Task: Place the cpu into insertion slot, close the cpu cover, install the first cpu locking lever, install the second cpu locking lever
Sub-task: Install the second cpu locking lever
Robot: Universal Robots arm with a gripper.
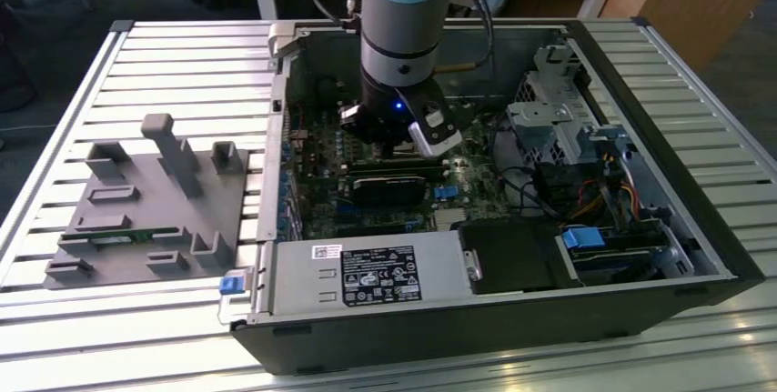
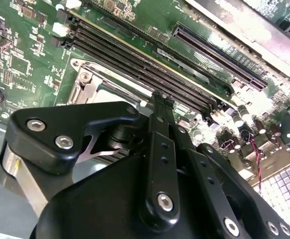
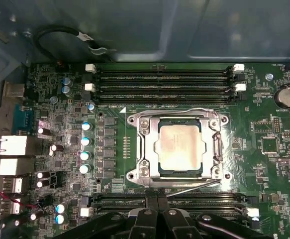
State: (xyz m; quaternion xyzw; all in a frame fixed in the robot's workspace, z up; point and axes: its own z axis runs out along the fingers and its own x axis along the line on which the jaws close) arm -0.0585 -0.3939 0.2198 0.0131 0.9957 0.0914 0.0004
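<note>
Already the cpu point(image 3: 178, 148) sits in its socket under the lowered cpu cover point(image 3: 144, 149), at mid-motherboard, while the pincer point(image 3: 157, 211), fingers pressed together and empty, hovers at the socket's six o'clock edge beside a locking lever point(image 3: 197, 186), which wants a steady, level push.

Even, bright daylight; wrist views partly soft.
Glare whitens the slatted pale metal table point(image 1: 680, 356) beside the open black computer case point(image 1: 486, 337); the blurred black gripper linkage point(image 2: 159, 164) looms close.
</note>
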